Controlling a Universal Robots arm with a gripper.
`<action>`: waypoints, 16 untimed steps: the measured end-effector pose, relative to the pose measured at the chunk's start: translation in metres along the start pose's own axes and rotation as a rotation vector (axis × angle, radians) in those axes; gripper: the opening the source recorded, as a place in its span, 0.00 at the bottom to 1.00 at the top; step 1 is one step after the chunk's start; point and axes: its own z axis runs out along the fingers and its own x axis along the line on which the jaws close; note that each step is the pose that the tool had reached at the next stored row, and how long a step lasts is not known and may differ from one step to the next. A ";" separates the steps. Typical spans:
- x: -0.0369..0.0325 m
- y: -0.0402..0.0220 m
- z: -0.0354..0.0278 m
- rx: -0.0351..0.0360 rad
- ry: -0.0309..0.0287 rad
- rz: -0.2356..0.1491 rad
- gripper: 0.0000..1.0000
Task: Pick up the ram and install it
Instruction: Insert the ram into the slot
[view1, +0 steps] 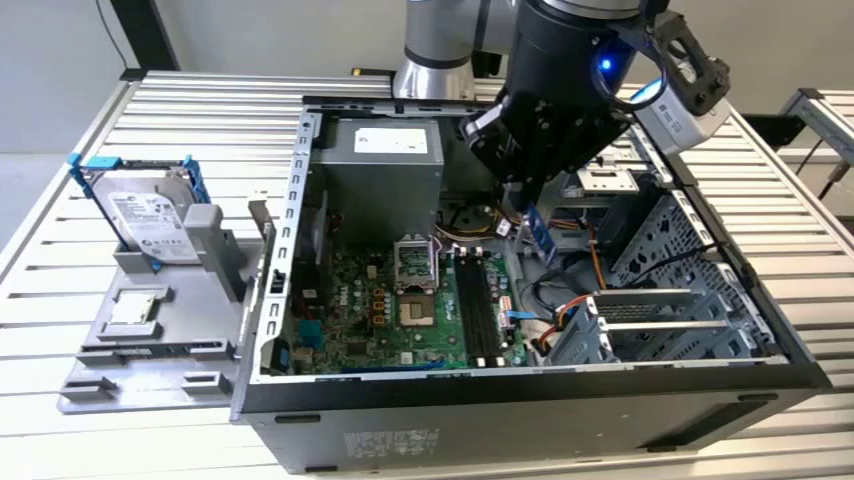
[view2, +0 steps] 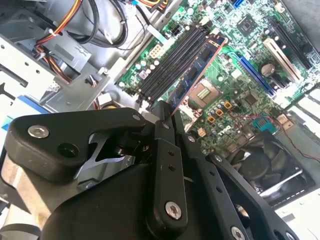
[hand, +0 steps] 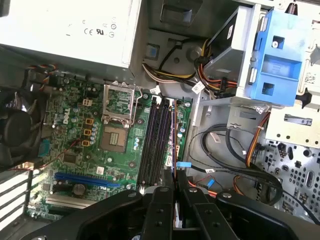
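Second wrist view: the ram (view2: 196, 71), a thin blue stick with dark chips, is clamped in the jaws above the motherboard (view2: 235, 35), near its black slots (view2: 174, 56); the arm (view1: 567, 70) points down into the case (view1: 534, 425).

Your exterior view stands off the arm, above and well back from the gripper (view1: 531, 208), and looks down into the open computer case (view1: 534, 425), taking in the motherboard (view1: 374, 320) beneath the gripper. Your two wrist views ride just behind the gripper and look down along its black fingers (hand: 162, 210) from different sides, very near, the second wrist view tilted across the ram (view2: 197, 70) held ahead of them. All three views share the black memory slots (view1: 474, 300) below the gripper.
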 end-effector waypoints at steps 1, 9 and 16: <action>0.0000 0.0000 0.0005 0.0001 0.0000 0.000 0.00; 0.0002 -0.0001 0.0045 0.0002 0.0000 0.001 0.00; 0.0003 -0.0002 0.0068 0.0002 -0.0001 0.003 0.00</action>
